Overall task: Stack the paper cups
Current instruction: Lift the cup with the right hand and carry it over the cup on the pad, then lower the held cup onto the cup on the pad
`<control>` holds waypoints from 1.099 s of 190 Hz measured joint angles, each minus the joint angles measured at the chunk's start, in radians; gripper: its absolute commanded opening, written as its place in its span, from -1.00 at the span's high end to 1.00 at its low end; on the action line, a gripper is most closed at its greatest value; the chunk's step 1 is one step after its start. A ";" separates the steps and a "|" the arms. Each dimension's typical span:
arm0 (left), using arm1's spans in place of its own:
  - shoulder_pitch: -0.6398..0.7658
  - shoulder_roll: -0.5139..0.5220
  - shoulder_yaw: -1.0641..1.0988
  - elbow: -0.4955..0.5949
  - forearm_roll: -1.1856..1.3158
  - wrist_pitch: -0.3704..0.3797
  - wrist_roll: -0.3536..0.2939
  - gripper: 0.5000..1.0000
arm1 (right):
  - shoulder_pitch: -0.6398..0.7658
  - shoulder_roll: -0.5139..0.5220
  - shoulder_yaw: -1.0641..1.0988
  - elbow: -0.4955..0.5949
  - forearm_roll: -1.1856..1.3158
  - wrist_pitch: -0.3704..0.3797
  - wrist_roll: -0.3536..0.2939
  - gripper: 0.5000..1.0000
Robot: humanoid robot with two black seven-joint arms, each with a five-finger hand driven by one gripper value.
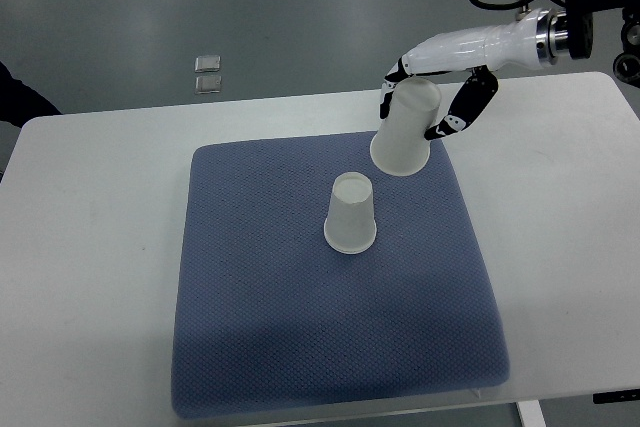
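While one paper cup [351, 213] stands upside down mid-way on the blue mat [300, 347] covering the desk [90, 247], farther right the right hand [432, 99] grips a second cup [407, 129], tilted, above the mat's far edge.

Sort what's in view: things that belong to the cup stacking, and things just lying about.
Part of the job:
- held cup, tilted, mouth down, gripped by the right hand
- standing cup, upside down on the blue mat

Lying about:
- two small shiny squares on the floor beyond the table
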 measured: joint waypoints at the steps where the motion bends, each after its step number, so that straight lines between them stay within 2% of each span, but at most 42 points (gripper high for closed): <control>1: 0.000 0.000 0.000 0.000 0.000 0.000 0.000 -1.00 | 0.000 0.002 0.000 0.000 0.000 0.000 0.000 0.10; 42: 0.000 0.000 0.000 0.000 0.000 0.000 0.000 -1.00 | -0.020 0.058 -0.002 -0.015 0.006 -0.006 -0.008 0.10; 209: 0.000 0.000 0.000 0.000 0.000 0.000 0.000 -1.00 | -0.056 0.136 -0.002 -0.050 0.007 -0.017 -0.011 0.10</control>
